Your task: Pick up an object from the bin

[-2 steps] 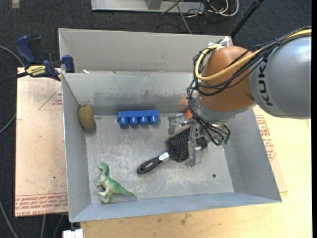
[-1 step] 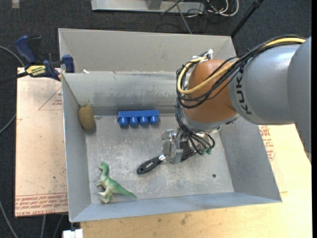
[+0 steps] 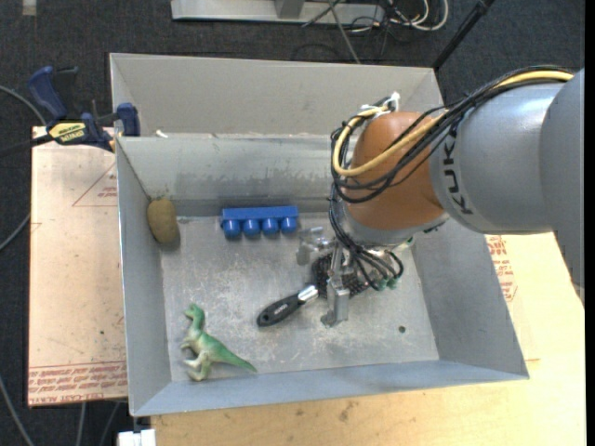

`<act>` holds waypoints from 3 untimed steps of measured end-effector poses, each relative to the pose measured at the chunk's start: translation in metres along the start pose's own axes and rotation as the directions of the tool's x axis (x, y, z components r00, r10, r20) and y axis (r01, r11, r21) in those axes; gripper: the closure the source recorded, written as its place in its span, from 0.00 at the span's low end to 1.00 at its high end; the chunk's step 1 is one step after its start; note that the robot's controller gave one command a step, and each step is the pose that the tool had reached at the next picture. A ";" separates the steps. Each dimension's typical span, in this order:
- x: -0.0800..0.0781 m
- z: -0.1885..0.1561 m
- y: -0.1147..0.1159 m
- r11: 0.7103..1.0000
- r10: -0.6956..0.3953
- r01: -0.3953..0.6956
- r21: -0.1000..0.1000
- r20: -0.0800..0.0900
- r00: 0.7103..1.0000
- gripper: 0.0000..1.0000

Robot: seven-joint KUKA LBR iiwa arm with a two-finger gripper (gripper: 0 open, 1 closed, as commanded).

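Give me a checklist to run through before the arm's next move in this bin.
1. Jaws low over the metal end of the black-handled tool, mid-floor of the bin: ok.
2. Tool lying flat, apart from other things: ok.
3. Tool actually gripped: cannot tell.
4. Blue studded block by the back wall, close to the jaws, might get bumped: not ok.
5. Green dinosaur and brown rounded lump well off to the left: ok.

Arm [image 3: 507,161] reaching down, claw [image 3: 324,281] spread apart
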State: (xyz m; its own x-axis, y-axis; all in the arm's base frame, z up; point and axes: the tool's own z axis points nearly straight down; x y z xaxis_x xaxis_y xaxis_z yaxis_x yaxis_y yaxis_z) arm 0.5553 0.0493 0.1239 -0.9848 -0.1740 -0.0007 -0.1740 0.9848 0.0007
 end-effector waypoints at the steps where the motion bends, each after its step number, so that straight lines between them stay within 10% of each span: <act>1: 0.000 0.000 0.000 1.000 0.000 0.000 0.000 0.000 1.000 0.00; 2: -0.030 0.054 -0.042 1.000 -0.030 0.030 -0.001 0.000 1.000 1.00; 3: -0.030 0.054 -0.042 1.000 -0.030 0.030 -0.001 0.000 1.000 1.00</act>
